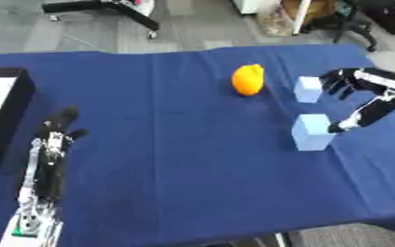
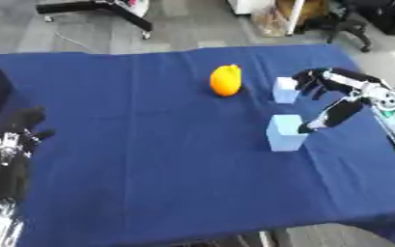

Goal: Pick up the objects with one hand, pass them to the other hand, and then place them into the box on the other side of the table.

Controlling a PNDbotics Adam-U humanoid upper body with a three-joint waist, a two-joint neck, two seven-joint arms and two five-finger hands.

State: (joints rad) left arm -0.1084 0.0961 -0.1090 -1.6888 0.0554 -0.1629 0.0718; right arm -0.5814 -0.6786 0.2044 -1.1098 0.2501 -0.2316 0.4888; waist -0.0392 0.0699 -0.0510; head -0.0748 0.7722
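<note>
While my right robot hand (image 2: 331, 91) hangs spread wide by the two pale blue foam cubes (image 1: 311, 131), orange round fruit (image 1: 247, 79) just beyond, left robot hand (image 1: 55, 137) hangs open over the blue-clothed table (image 1: 175, 159) near the black box (image 1: 6, 116).

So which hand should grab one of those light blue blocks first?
The right. The right hand is open, spread between the two light blue blocks, thumb tip at the nearer one. The left hand hangs over the table's left side beside the box, better placed to receive.
</note>
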